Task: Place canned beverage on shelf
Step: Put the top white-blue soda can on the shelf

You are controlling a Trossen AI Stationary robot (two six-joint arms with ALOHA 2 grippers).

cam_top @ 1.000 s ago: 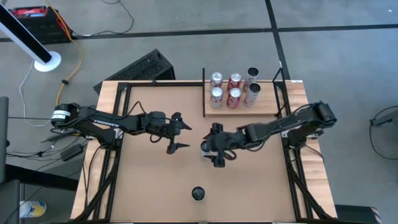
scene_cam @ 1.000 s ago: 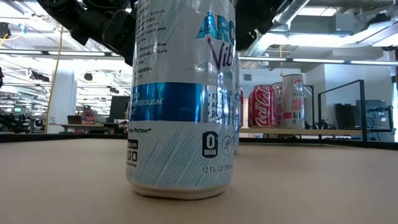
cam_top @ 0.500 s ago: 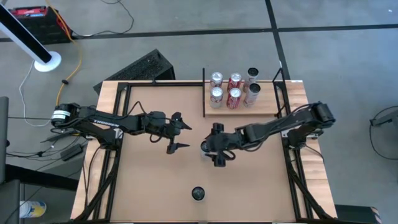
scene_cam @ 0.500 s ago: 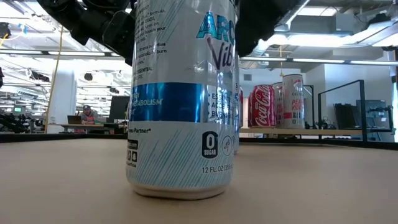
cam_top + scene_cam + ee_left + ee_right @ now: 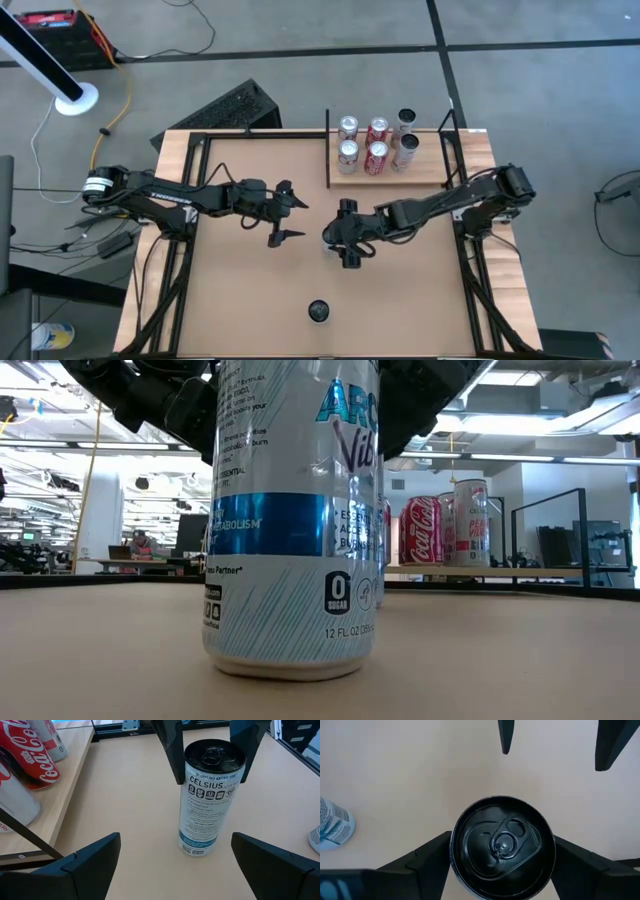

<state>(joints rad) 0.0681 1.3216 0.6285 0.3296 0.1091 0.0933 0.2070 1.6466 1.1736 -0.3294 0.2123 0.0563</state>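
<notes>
A white-and-blue Celsius can [image 5: 210,795] stands upright on its base mid-table [image 5: 328,238]. My right gripper [image 5: 502,840] points down over it, open, with one finger on each side of the can's top; I cannot tell whether they touch it. My left gripper [image 5: 300,219] is open and empty a little to the can's left, facing it. The shelf [image 5: 390,172], a light-wood plank with black rods at its ends, lies at the far right and carries several upright cans [image 5: 377,155]. A second Celsius can [image 5: 318,311] stands near the table's near edge and fills the low view [image 5: 290,520].
Black frame rails [image 5: 465,250] run along the table's left and right sides. Bare tabletop [image 5: 240,290] lies between the two loose cans and the left rail. Coca-Cola cans on the shelf show in the left wrist view [image 5: 30,755].
My right gripper has come down around the top of the mid-table can, still open. The can has stayed upright where it was.
</notes>
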